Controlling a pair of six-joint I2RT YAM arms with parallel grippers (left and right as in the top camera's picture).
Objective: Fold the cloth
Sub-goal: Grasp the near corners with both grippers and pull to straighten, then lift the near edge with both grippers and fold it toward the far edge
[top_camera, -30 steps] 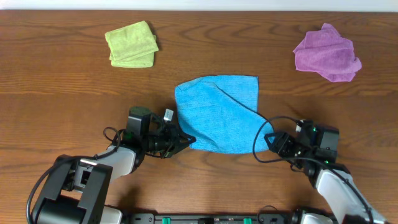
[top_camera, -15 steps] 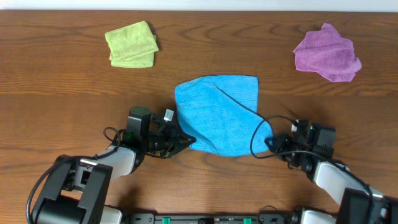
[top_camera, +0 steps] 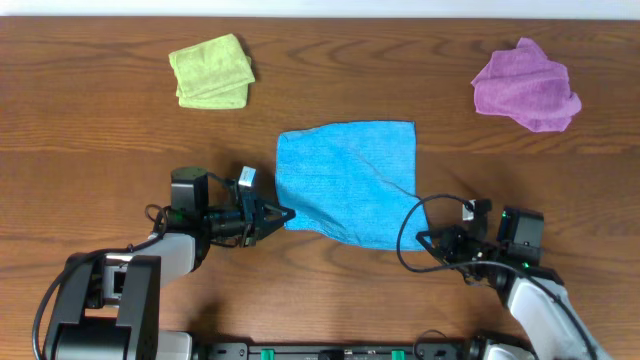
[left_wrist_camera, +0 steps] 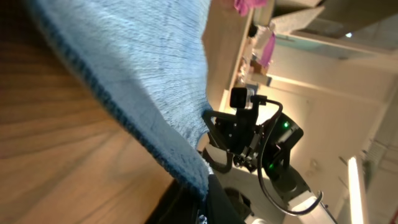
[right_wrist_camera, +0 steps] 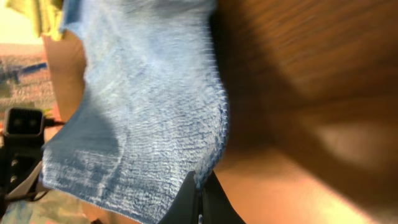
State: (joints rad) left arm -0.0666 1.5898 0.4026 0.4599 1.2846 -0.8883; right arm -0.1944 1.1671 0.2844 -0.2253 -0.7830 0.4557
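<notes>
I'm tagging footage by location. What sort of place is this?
Probably a robotics lab bench: a wooden table with two robot arms at its edge, plus a blue cloth, green cloth and purple cloth laid out.

The blue cloth (top_camera: 345, 182) lies with its far part on the middle of the table and its near edge held up by both grippers. It is a skewed square of fine terry weave with a stitched hem. Its far edge runs straight from 11 to 1 o'clock, and its near edge slants down toward 5 o'clock. A thin crease crosses it from the centre toward 4 o'clock. The left gripper (top_camera: 287, 214) pinches the 7 o'clock corner, and the right gripper (top_camera: 421, 238) pinches the hem at 5 o'clock.
</notes>
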